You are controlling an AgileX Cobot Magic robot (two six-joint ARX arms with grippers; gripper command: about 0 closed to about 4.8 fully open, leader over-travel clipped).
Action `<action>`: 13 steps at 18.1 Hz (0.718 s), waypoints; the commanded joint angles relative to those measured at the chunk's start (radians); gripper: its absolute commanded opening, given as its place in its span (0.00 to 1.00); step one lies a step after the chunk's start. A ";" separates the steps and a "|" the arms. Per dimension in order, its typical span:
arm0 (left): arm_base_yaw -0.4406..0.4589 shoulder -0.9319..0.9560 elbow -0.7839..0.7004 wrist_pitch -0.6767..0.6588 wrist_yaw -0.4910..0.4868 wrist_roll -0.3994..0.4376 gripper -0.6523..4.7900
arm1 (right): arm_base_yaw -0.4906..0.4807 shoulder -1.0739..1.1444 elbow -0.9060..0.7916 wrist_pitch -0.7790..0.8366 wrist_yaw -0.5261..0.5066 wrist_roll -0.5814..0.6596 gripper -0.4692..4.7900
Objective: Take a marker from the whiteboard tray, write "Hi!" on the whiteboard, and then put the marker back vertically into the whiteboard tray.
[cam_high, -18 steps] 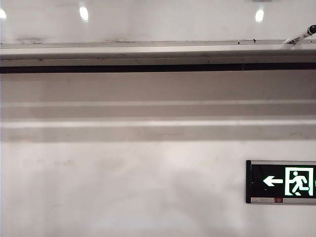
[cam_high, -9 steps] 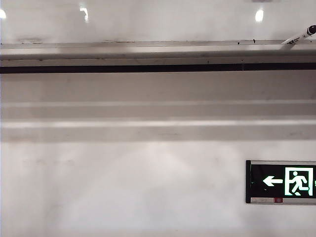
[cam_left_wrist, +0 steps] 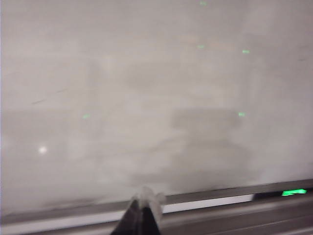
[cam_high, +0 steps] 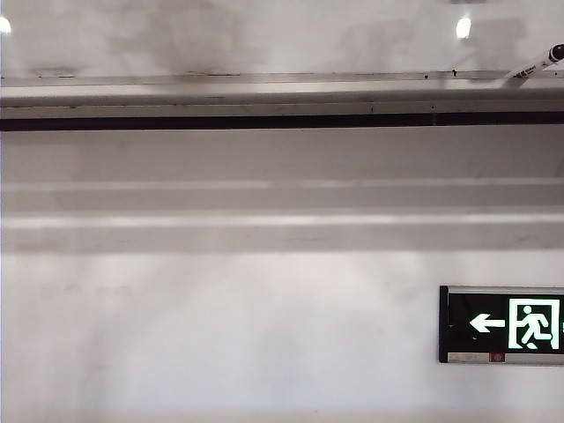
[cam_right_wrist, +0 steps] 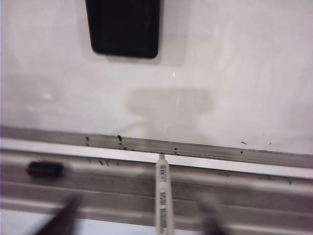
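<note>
Right gripper (cam_right_wrist: pixel 136 216) first, closest to you: its two fingers stand wide apart, blurred, with nothing in them. The marker (cam_right_wrist: pixel 164 196) sits in the gap between them, touching neither, as far as the right wrist view shows. That makes this the pick-up, I'd say, so centre the barrel between the jaws before you close. Grip it around the middle of the printed section, not near the tip, or it may swing when it lifts. Come in slowly. The stick is slim and smooth, and an off-centre squeeze would likely roll it along the ledge.

The marker itself is white and pen-thin, with small dark print down the barrel. From the exterior view it (cam_high: pixel 533 63) leans at the far right end of the whiteboard tray (cam_high: pixel 264 91), black cap uppermost and pointing away from the whiteboard (cam_high: pixel 264 40).

A small black object (cam_right_wrist: pixel 44 169) lies on the tray beside it. Keep your finger clear of that.

The left gripper (cam_left_wrist: pixel 144 215) hangs just before the tray's edge, further left, jaws seemingly pressed together and empty, though that view is blurred.

Behind everything, the whiteboard is glossy and faintly smudged, with no writing on it.
</note>
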 commanded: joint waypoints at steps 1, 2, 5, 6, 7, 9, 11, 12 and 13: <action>-0.068 0.060 0.048 -0.011 0.021 0.005 0.11 | -0.003 0.016 -0.044 0.166 -0.005 -0.057 0.68; -0.098 0.074 0.055 -0.010 0.020 0.009 0.11 | -0.004 0.016 -0.064 0.206 -0.005 -0.057 0.68; -0.196 0.083 0.087 -0.099 0.044 0.020 0.11 | -0.047 0.037 -0.111 0.222 -0.033 -0.056 0.67; -0.229 0.082 0.105 -0.158 0.043 0.028 0.11 | -0.067 0.045 -0.118 0.222 -0.064 -0.056 0.67; -0.264 0.080 0.120 -0.200 0.043 0.038 0.11 | -0.088 0.057 -0.118 0.222 -0.105 -0.057 0.67; -0.306 0.078 0.122 -0.187 0.043 0.038 0.11 | -0.121 0.088 -0.118 0.224 -0.119 -0.057 0.67; -0.309 0.078 0.122 -0.165 0.044 0.038 0.11 | -0.136 0.132 -0.118 0.246 -0.161 -0.057 0.67; -0.309 0.078 0.122 -0.151 0.044 0.038 0.11 | -0.136 0.155 -0.118 0.264 -0.178 -0.057 0.67; -0.309 0.078 0.122 -0.134 0.044 0.038 0.11 | -0.135 0.186 -0.118 0.283 -0.184 -0.057 0.67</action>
